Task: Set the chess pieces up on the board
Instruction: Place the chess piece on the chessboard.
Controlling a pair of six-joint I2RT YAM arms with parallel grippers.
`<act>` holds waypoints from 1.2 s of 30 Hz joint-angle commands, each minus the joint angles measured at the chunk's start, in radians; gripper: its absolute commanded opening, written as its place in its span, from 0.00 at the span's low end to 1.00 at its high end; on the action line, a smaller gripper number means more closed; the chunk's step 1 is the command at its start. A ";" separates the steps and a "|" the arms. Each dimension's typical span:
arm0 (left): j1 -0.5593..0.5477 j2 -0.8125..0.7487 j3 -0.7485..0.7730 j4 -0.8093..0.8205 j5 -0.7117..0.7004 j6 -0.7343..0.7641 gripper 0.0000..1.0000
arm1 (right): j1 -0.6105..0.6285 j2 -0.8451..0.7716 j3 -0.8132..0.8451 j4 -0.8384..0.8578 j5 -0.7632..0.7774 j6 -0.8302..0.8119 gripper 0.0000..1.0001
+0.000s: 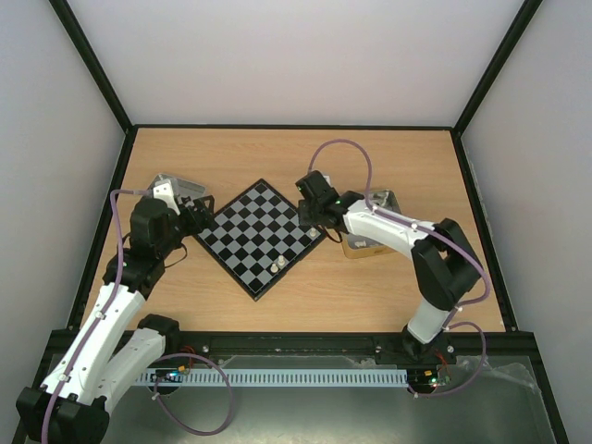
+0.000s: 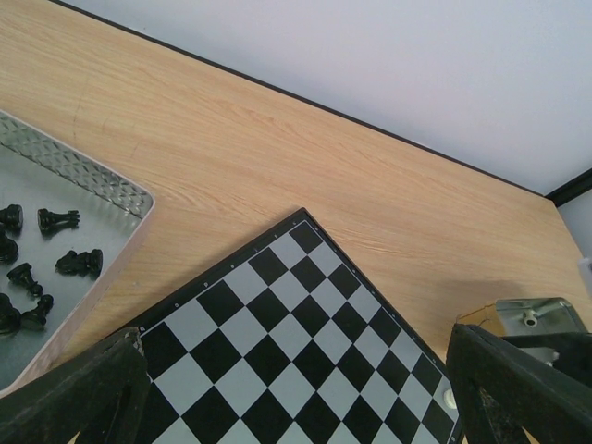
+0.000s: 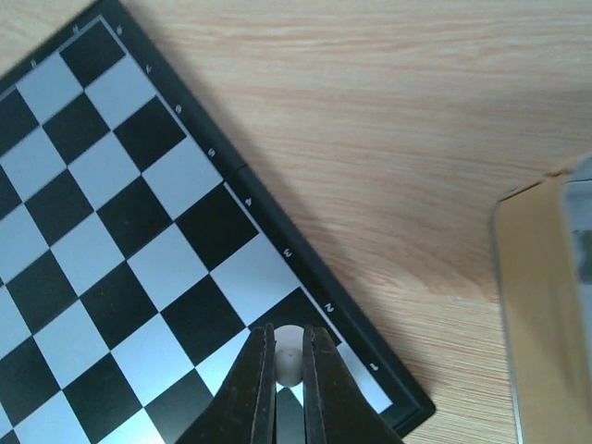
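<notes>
The board (image 1: pixel 264 236), black and light grey checks, lies cornerwise mid-table. My right gripper (image 3: pixel 289 350) is shut on a small cream chess piece (image 3: pixel 289 335) over the squares at the board's (image 3: pixel 120 231) right corner, by the edge marks 1 and 2. From above, that gripper (image 1: pixel 314 225) sits at the same corner. Two cream pieces (image 1: pixel 277 264) stand near the board's lower right edge. My left gripper (image 2: pixel 296 407) is open over the board's (image 2: pixel 277 351) left side, nothing between its fingers (image 2: pixel 518 388). One cream piece (image 2: pixel 450 399) shows beside the right finger.
A metal tray (image 2: pixel 102 190) left of the board holds several black chess pieces (image 2: pixel 57 219); from above it is partly behind the left arm (image 1: pixel 171 183). A second tray (image 1: pixel 377 208) stands right of the board, behind the right arm, with a white piece (image 2: pixel 530 319) inside.
</notes>
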State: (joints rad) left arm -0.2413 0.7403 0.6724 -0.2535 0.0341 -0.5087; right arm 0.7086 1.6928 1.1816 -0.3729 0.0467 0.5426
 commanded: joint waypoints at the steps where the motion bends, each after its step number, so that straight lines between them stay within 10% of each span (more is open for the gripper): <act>1: 0.000 -0.004 -0.010 0.010 0.004 -0.005 0.89 | 0.027 0.060 0.044 -0.051 -0.011 -0.024 0.04; 36: -0.001 0.001 -0.008 0.008 0.000 -0.001 0.90 | 0.044 0.198 0.138 -0.134 0.031 -0.098 0.18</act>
State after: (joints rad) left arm -0.2413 0.7403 0.6724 -0.2535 0.0341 -0.5087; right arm 0.7467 1.9030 1.2896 -0.4713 0.0463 0.4519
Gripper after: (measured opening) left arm 0.895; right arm 0.176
